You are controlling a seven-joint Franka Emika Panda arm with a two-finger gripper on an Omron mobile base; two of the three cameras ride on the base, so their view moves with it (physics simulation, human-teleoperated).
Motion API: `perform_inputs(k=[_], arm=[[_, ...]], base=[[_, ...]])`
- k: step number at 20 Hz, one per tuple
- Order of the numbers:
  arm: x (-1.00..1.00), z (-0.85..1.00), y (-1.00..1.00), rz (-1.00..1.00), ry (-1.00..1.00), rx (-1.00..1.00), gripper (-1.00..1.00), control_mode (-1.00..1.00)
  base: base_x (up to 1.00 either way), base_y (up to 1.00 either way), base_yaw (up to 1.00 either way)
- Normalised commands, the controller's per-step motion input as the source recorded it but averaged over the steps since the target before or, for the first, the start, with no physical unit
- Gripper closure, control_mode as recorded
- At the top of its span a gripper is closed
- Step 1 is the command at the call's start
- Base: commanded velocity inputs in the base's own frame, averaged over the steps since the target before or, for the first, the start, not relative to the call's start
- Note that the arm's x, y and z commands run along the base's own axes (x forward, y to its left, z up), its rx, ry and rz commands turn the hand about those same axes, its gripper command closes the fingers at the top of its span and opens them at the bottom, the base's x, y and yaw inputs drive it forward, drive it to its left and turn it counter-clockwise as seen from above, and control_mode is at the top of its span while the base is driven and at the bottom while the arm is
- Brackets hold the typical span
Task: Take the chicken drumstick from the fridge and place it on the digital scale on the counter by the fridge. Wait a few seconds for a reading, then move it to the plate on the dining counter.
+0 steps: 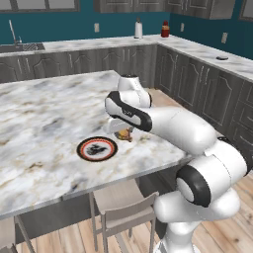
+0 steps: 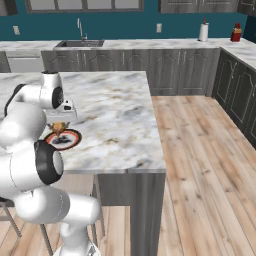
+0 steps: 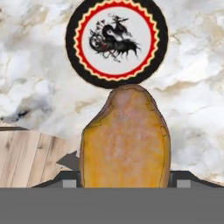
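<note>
My gripper (image 3: pixel 124 183) is shut on the chicken drumstick (image 3: pixel 124 140), a glossy orange-brown lump that stands between the two fingertips (image 3: pixel 69 182). The drumstick (image 1: pixel 124 134) hangs just above the dining counter (image 1: pixel 44 113), close beside the plate's right edge and not over it. The plate (image 1: pixel 97 148) lies flat on the marbled slab, with a dark rim, a red ring and a light centre bearing a black figure. From the right base view the drumstick (image 2: pixel 58 128) sits under the hand, just behind the plate (image 2: pixel 63 139). The digital scale (image 1: pixel 222 58) is a small dark disc far off on the right-hand counter. The fridge is out of view.
Light wooden chairs (image 1: pixel 123 210) stand under the island's near edge. A wide stretch of the marbled counter lies behind the drumstick. On the back counter are a sink (image 2: pixel 80 42), a paper-towel roll (image 1: pixel 138 28) and a red jar (image 1: pixel 165 29).
</note>
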Motion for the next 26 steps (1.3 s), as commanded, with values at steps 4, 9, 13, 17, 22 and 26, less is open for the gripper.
perform_inputs(k=[4, 9, 13, 17, 22, 26], arm=[[0.44, -0.51, 0.55, 0.00, 0.00, -0.08, 1.00, -1.00], [0.69, -0.32, 0.32, 0.00, 0.00, -0.02, 1.00, -1.00], [0.85, -0.09, 0.09, 0.00, 0.07, 0.00, 1.00, -1.00], [0.57, -0.01, 0.00, 0.00, 0.04, -0.01, 1.00, -1.00], [-0.06, -0.29, 0.03, 0.00, 0.01, -0.08, 1.00, -1.00], [-0.23, -0.44, 0.09, 0.00, 0.00, -0.06, 1.00, -1.00]], base=[[0.00, 0.00, 0.00], [0.00, 0.00, 0.00], [0.00, 0.00, 0.00], [0.00, 0.00, 0.00], [0.00, 0.00, 0.00], [0.00, 0.00, 0.00]])
